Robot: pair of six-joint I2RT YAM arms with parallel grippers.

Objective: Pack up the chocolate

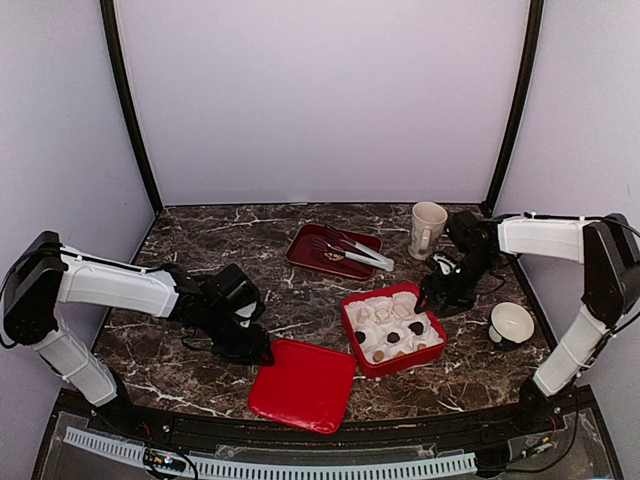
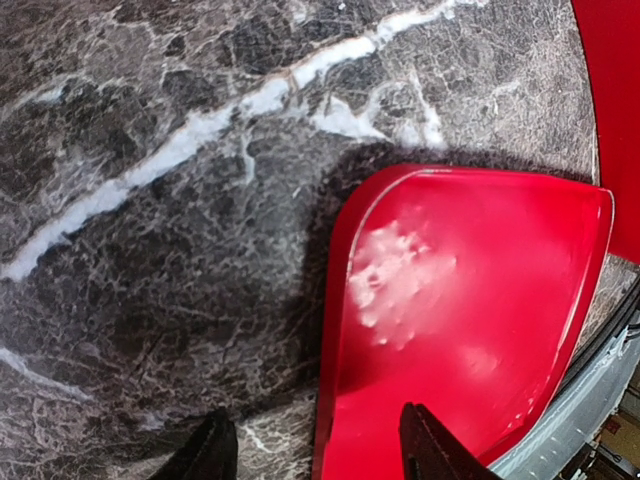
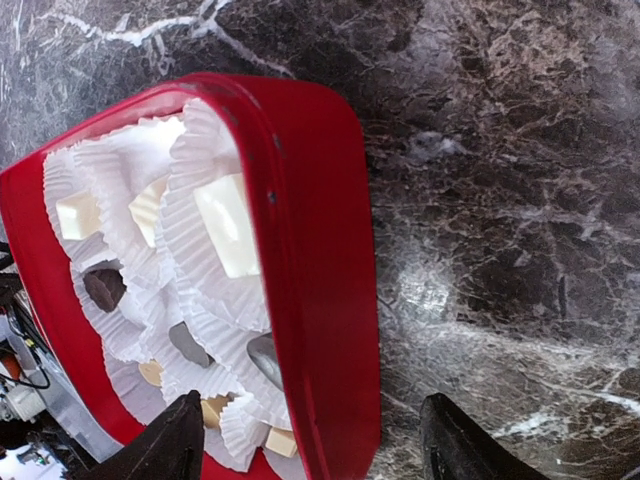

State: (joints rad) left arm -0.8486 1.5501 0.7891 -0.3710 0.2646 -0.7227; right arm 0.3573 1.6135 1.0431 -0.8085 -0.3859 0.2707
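A red box (image 1: 352, 318) lined with white paper cups holds several chocolates (image 1: 395, 338), dark, tan and cream-white; they also show in the right wrist view (image 3: 225, 225). Its red lid (image 1: 303, 385) lies flat on the table, in front and to the left of the box. My left gripper (image 1: 258, 352) is open and straddles the lid's left edge (image 2: 335, 330), one finger over the table, one over the lid. My right gripper (image 1: 432, 296) is open, its jaws either side of the box's right wall (image 3: 320, 260).
A dark red tray (image 1: 305, 255) with metal tongs (image 1: 358, 250) lies behind the box. A cream mug (image 1: 427, 229) stands at the back right. A white bowl (image 1: 511, 322) sits to the right of the box. The table's front edge lies just below the lid.
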